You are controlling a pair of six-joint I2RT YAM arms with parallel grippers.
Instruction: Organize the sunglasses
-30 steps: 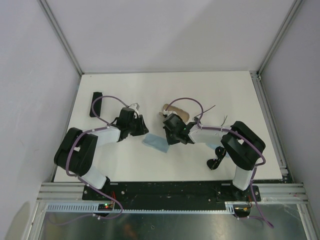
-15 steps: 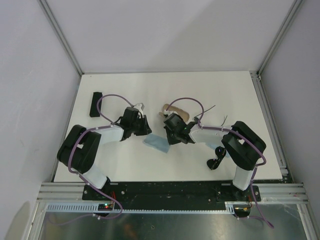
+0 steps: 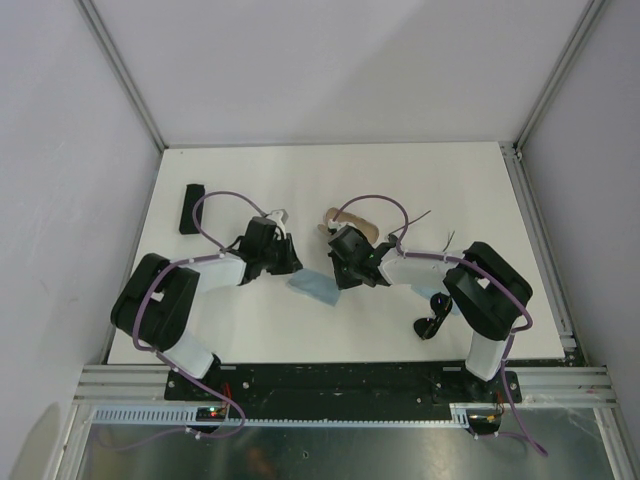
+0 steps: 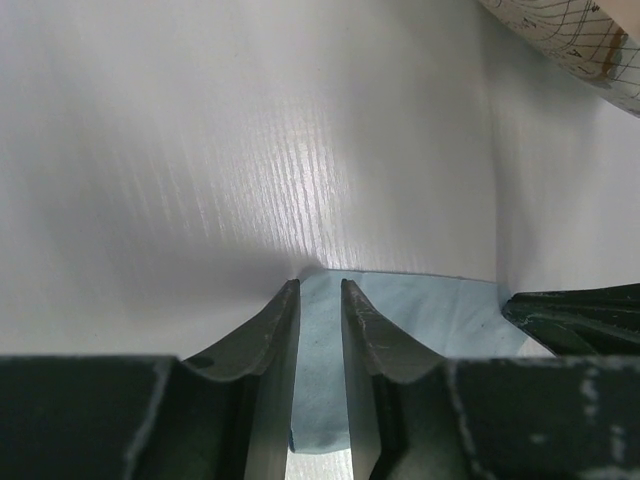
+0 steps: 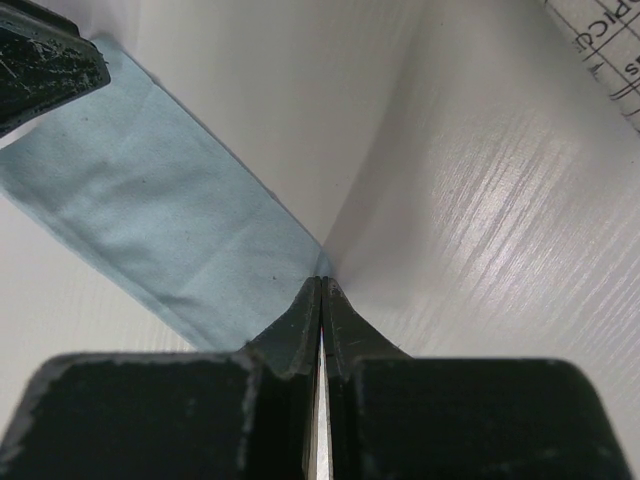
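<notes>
Chunky black sunglasses (image 3: 433, 321) lie near my right arm's base, well apart from both grippers. My right gripper (image 5: 321, 283) is pinched tight on a corner of the blue cloth (image 5: 160, 230). My left gripper (image 4: 320, 287) is parted narrowly over its edge.

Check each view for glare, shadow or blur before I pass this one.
Top external: even light, sharp, only soft shadows on the white table. Left wrist: streaky glare on the table, near fingers slightly soft. Right wrist: glare at the table's right, darker toward the blue cloth.
</notes>
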